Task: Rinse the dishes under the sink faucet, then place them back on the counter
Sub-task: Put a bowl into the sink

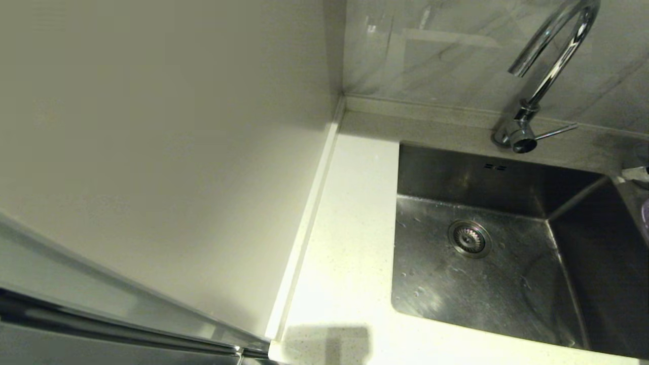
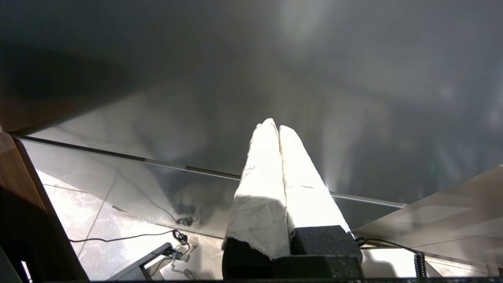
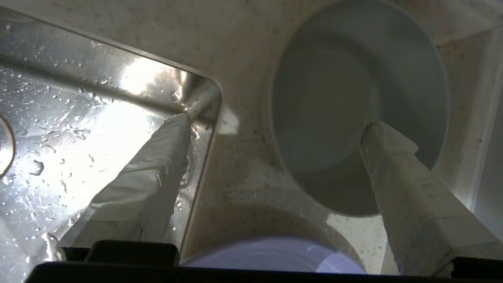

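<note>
Setting: kitchen corner with a cream wall panel (image 1: 162, 152) on the robot's left and a marbled backsplash behind; a white speckled desk (image 1: 345, 243) runs round the sink (image 1: 436, 284).
Sink: the steel basin is seen wet, droplets scattered over its floor and around the drain strainer (image 1: 469, 238); no dish lies in it.
Faucet: the chrome gooseneck faucet (image 1: 552, 66) stands behind the basin; no running water can be made out.
Dishes: in the right wrist view a pale blue-white bowl (image 3: 338, 98) is seen upright on the desk just beside the sink's corner, and the rim of a lavender plate (image 3: 275, 255) shows nearer the camera. The pink bowl is not seen.
Right gripper: the right gripper (image 3: 277, 131) hovers over the desk edge with its jaws released and spread wide, one finger over the basin, the other over the bowl; nothing is held.
Left gripper: the left gripper (image 2: 274, 127) is parked away from the desk, above the floor, jaws pressed together on nothing.
Progress: the wet basin suggests some rinsing has been done, but which dishes were rinsed cannot be told.
Remaining: judged open; a reach for the bowl looks likely.
</note>
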Controlling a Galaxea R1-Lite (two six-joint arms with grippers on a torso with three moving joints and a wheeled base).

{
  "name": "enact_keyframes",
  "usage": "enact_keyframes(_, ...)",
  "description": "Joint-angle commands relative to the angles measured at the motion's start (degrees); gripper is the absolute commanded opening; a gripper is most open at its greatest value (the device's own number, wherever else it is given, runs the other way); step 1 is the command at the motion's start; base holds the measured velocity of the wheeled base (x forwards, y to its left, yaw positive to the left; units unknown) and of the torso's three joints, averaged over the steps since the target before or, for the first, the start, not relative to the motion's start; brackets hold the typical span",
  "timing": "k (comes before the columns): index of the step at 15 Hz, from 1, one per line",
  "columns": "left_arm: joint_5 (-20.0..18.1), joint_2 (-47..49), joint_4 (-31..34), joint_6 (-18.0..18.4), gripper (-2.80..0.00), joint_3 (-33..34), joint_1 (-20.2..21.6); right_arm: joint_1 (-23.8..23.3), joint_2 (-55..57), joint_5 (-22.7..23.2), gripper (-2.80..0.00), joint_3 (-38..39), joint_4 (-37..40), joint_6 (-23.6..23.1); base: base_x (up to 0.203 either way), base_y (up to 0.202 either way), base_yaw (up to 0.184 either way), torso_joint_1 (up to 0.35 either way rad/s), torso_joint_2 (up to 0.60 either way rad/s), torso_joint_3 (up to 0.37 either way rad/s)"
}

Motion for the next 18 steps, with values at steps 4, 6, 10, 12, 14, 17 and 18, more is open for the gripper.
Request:
enact_keyframes(4,0.0,0.0,-0.07,-0.02,-2.8,0.18,0.01,0.03,1.04,0.02,0.0,-0.06,-0.15,-0.26,0.0,0.0,0.0,0.0,0.0,0.0)
enact_keyframes(6,0.0,0.0,-0.02,-0.02,-2.8,0.18,0.01,0.03,1.39,-0.04,0.0,-0.06,-0.33,-0.26,0.0,0.0,0.0,0.0,0.0,0.0)
enact_keyframes(10,0.0,0.0,0.01,-0.02,-2.8,0.18,0.01,0.03,2.18,-0.42,-2.8,-0.06,-2.01,-0.35,0.0,0.0,0.0,0.0,0.0,0.0)
enact_keyframes(12,0.0,0.0,-0.07,-0.02,-2.8,0.18,0.01,-0.06,2.09,-0.34,-2.8,0.03,-2.18,-0.26,0.0,0.0,0.0,0.0,0.0,0.0)
enact_keyframes(14,0.0,0.0,-0.06,-0.02,-2.8,0.18,0.01,-0.14,1.75,-0.16,-2.8,0.03,-2.0,-0.2,0.0,0.0,0.0,0.0,0.0,0.0)
enact_keyframes(17,0.0,0.0,0.01,-0.02,-2.8,0.18,0.01,-0.23,1.83,-0.07,-2.8,0.03,-1.91,0.27,0.0,0.0,0.0,0.0,0.0,0.0)
enact_keyframes(18,0.0,0.0,0.0,-0.02,-2.8,0.18,0.01,-0.25,1.83,-0.07,-2.8,0.05,-1.93,0.73,0.0,0.0,0.0,0.0,0.0,0.0)
